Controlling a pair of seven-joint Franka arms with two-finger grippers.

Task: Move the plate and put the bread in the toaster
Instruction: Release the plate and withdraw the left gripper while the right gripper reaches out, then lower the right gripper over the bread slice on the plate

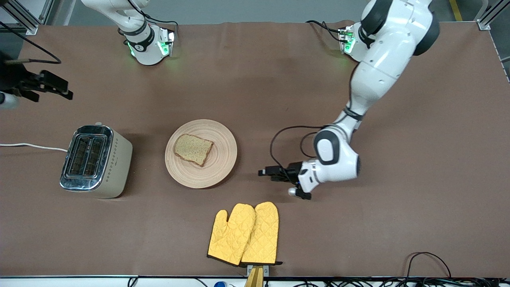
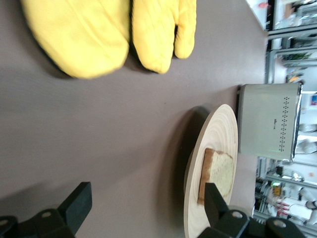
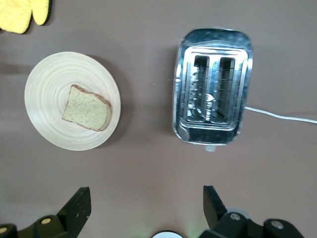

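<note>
Nothing moved yet: bread on the plate, toaster slots bare.

My left pincer point(image 1: 267, 173) hangs low over the desk point(image 1: 418, 179) with its fingers point(image 2: 74, 203) spread wide and holding nothing, aimed at the plate point(image 1: 223, 159), which sits near the desk's middle. My right pincer point(image 1: 59, 88) waits, also spread and bare, up over the desk edge at the right arm's end. The bread point(image 1: 193, 149) lies flat on the plate, untouched. The toaster point(image 1: 95, 160) stands beside the plate toward the right arm's end, both slots showing nothing inside. By my reckoning both steps remain. Yellow oven mitts point(image 1: 244, 233) lie by the edge closest to the front camera.
</note>
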